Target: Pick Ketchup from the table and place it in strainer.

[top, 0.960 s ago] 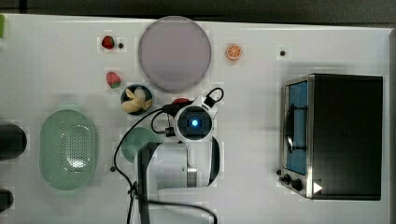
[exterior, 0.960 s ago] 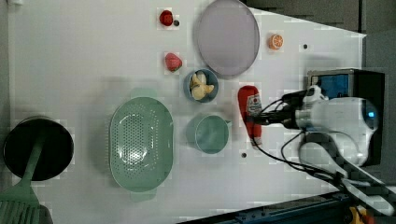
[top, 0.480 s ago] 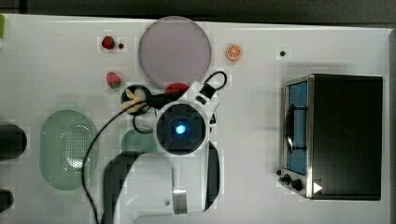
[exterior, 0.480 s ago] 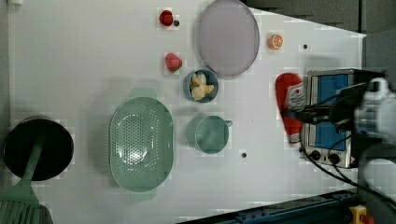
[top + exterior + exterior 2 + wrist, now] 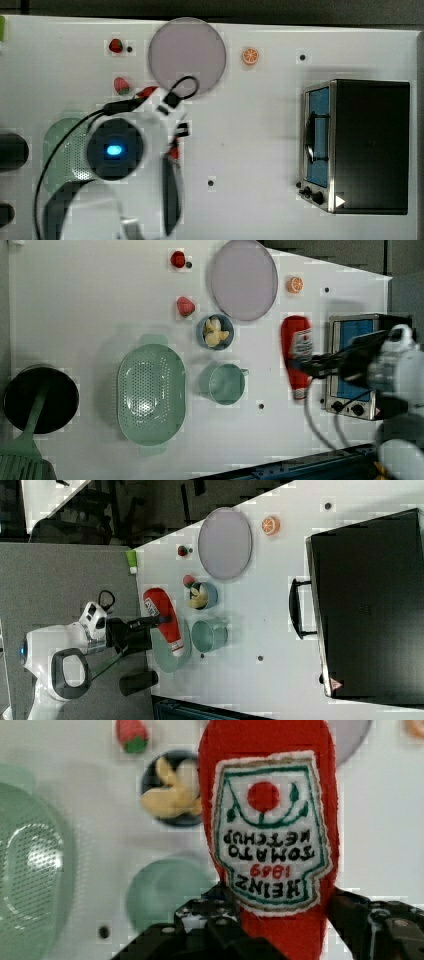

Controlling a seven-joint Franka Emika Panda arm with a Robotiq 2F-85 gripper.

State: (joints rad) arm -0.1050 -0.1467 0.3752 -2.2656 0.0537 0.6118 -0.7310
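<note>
The Ketchup [image 5: 296, 355], a red squeeze bottle with a white label, hangs in the air above the table. My gripper [image 5: 311, 364] is shut on its lower body, below the label. The wrist view shows the Ketchup [image 5: 270, 830] up close with a dark finger [image 5: 210, 920] pressed on each side. In the right view the Ketchup [image 5: 165, 620] overlaps the strainer [image 5: 161, 657]. The strainer [image 5: 150, 395] is a pale green oval basket, empty, at the left view's left of the cup [image 5: 227, 384]. In the top view my arm covers part of the strainer [image 5: 57, 150].
A blue bowl of banana pieces [image 5: 216, 331], two strawberries [image 5: 185, 306], a grey-lilac plate [image 5: 243, 279] and an orange slice [image 5: 295, 284] lie on the table. A toaster oven [image 5: 350, 370] stands at the left view's right. A black pot [image 5: 40, 399] sits beyond the strainer.
The gripper has lifted the Ketchup off the table beside the cup. In the top view the arm has risen and moved left, over part of the strainer.
</note>
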